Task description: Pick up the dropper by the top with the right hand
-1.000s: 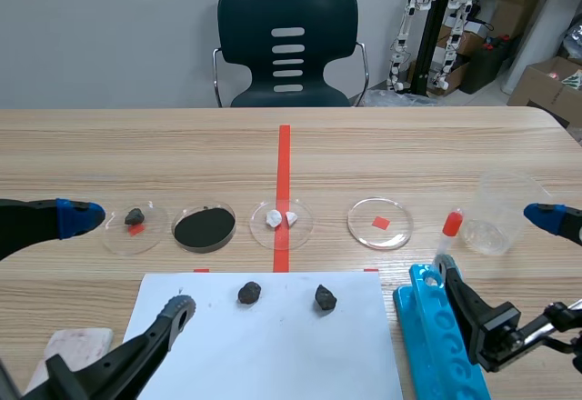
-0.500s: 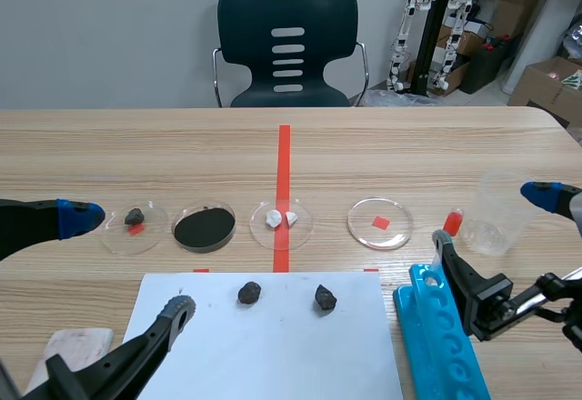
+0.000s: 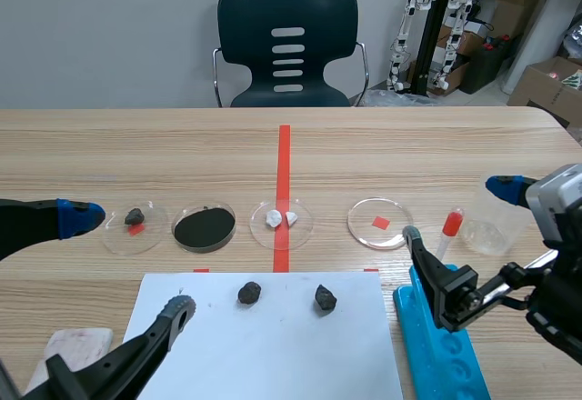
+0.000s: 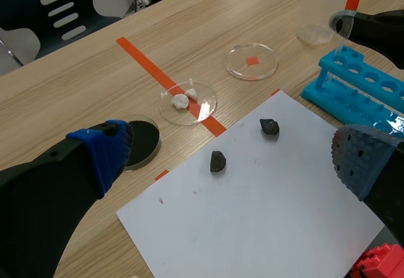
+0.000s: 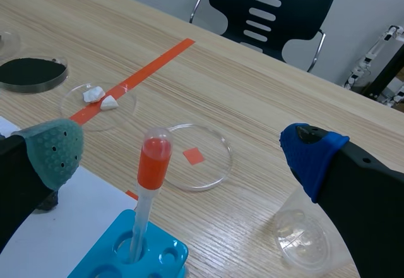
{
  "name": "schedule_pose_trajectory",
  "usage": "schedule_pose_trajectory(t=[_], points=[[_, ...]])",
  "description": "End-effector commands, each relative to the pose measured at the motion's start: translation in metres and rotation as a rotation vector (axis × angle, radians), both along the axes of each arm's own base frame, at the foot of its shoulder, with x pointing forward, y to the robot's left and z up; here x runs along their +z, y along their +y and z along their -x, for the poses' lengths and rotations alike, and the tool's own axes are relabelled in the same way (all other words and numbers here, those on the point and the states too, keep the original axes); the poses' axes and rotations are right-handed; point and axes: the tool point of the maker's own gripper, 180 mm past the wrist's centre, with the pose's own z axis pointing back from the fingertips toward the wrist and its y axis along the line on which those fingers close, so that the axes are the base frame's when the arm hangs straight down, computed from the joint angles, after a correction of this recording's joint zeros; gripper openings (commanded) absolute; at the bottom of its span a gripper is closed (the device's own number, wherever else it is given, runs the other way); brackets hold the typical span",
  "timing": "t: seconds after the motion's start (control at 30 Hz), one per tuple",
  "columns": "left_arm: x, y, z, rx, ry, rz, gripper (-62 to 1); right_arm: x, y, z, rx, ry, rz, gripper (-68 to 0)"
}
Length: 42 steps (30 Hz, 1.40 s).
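Your right gripper (image 5: 183,153) is wide open, holding nothing; dropper (image 5: 153,164) stands in rack (image 5: 173,253) between its fingers, beaker (image 5: 309,234) close by. Left gripper (image 4: 233,158) open, empty.

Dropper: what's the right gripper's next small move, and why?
Probably ease the right gripper forward until its pads flank the red bulb. It is open, and the dropper stands upright in the rack, bulb ahead of the gap, nearer the green pad, untouched.
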Motion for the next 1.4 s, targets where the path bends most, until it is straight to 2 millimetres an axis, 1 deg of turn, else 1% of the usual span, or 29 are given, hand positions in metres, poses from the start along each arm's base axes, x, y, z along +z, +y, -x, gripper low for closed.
schedule_pose_trajectory(t=[0.0,0.17,0.23,0.3,0.37,0.67,0.8,0.97,1.13,1.27,1.37], points=[[0.007,-0.001,-0.002,0.001,-0.021,0.017,1.4,0.014,-0.001,-0.006,0.007,-0.046,-0.003,-1.1],[0.007,-0.001,-0.002,0.001,-0.021,0.017,1.4,0.013,-0.001,-0.005,0.007,-0.042,-0.003,-1.6],[0.007,-0.001,-0.002,0.001,-0.021,0.017,1.4,0.013,-0.001,-0.005,0.007,-0.042,-0.003,-6.0],[0.007,-0.001,-0.002,0.001,-0.021,0.017,1.4,0.013,-0.001,-0.004,0.007,-0.039,-0.003,-11.9],[0.007,-0.001,-0.002,0.001,-0.020,0.017,1.4,0.012,-0.001,-0.003,0.007,-0.036,-0.004,-14.8],[0.007,-0.001,-0.002,0.001,-0.021,0.017,1.4,0.005,-0.001,0.005,0.007,-0.010,-0.005,-15.1],[0.007,-0.001,-0.002,0.001,-0.020,0.017,1.4,0.005,-0.001,0.005,0.007,-0.009,-0.004,-15.3],[0.007,-0.001,-0.002,0.001,-0.021,0.017,1.4,0.005,-0.001,0.005,0.007,-0.009,-0.004,-22.6],[0.007,-0.001,-0.002,0.001,-0.021,0.017,1.4,0.005,-0.001,0.005,0.007,-0.010,-0.004,-24.6],[0.007,-0.001,-0.002,0.001,-0.021,0.017,1.4,0.005,-0.001,0.005,0.007,-0.010,-0.004,-30.2],[0.007,-0.001,-0.002,0.001,-0.021,0.017,1.4,0.005,-0.001,0.004,0.007,-0.011,-0.004,-30.3]])
